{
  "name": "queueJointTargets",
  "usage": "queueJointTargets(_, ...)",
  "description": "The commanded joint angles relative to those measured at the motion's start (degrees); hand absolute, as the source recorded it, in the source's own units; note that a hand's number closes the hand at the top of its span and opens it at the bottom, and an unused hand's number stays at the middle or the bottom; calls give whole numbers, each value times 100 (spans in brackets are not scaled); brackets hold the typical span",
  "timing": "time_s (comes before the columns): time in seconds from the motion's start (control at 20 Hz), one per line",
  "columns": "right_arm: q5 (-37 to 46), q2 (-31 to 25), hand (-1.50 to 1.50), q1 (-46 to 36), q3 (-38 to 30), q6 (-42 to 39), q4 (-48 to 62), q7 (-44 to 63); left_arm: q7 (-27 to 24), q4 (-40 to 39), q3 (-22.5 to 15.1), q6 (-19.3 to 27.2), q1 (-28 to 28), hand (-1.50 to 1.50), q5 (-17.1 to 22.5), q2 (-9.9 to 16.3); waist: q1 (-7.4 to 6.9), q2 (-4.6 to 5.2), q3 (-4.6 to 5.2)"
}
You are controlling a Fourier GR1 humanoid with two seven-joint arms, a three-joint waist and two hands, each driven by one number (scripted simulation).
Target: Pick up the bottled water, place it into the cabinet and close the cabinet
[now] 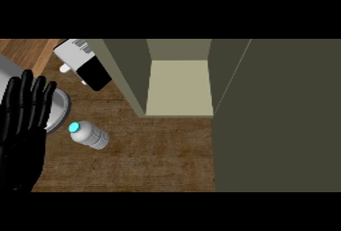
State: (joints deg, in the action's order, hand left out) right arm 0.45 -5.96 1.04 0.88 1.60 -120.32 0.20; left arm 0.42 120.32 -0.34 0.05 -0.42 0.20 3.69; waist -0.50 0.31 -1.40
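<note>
The bottled water [90, 134] stands on the wooden tabletop [146, 158], its cyan cap [74, 127] pointing to the upper left and its ribbed body running toward the lower right, so its long axis looks diagonal. It stands upright, though from this steep view it looks tilted. It rests just beside the rim of a grey round plate [58, 106] at the left.

The left hand [23, 117] stands at the left edge with its fingers straight and pointing up, holding nothing; the bottle stands just to its right and slightly lower than its fingertips. It is the nearer hand by far, since the right hand shows nowhere.

The cabinet [178, 85] sits up and to the right of the bottle, open, with its pale inner shelf exposed and its dark door [279, 117] swung out along the right side. A white and black carton [83, 63] lies near the cabinet's left wall.
</note>
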Motion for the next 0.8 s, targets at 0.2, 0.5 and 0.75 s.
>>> queueJointTargets(0.2, -110, -276, -150, 534, 24, -437, -544, -282, -437, 68, -263, -1784, 110, -150, 1421, 692, 142, -57, 150)
queueJointTargets(0.5, -1604, 404, -150, 1251, 581, -554, -523, 823, 1246, -556, -73, -1988, 1149, -150, 3189, 773, 69, -43, 142)
queueJointTargets(0.75, -1937, 259, -150, 1599, 497, -628, -890, 1171, 1675, -343, 793, -2515, 1512, -150, 4485, 1489, 18, -45, 141)
